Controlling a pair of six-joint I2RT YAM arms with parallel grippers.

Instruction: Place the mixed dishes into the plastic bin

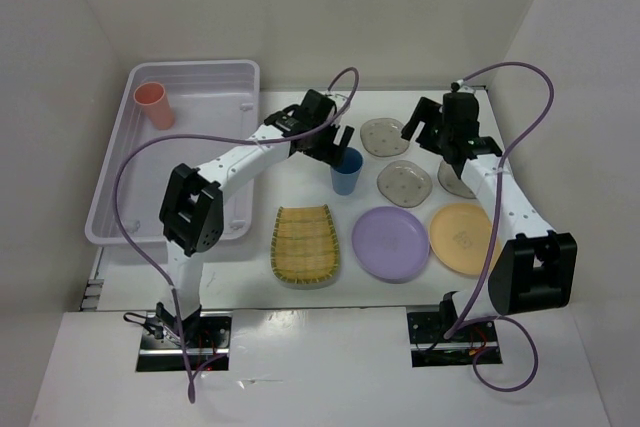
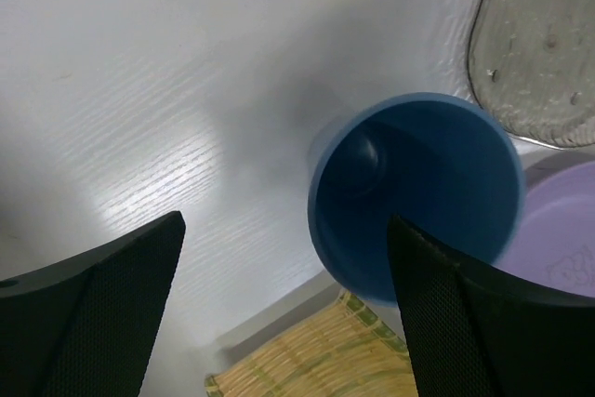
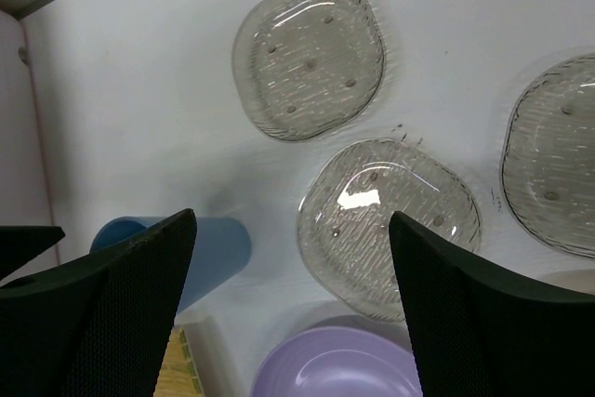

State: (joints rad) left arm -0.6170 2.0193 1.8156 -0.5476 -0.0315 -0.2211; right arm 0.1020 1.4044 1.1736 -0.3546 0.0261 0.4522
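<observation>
Left gripper (image 2: pixel 285 220): fingers apart over upright blue cup (image 2: pixel 418 192), centre-right of wrist frame. Right gripper (image 3: pixel 293 214): fingers apart over grey plate (image 3: pixel 389 225), lower centre, on counter (image 3: pixel 139 90).

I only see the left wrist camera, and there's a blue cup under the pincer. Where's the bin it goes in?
Observer: The bin is to the left of your blue cup.
Kid: Is anything inside it?
Observer: Yes, a pink cup is in its far left corner.
Kid: I see bits of two grey plates. Are there more?
Observer: There are three grey plates on the table; the right wrist camera shows them all.
</observation>
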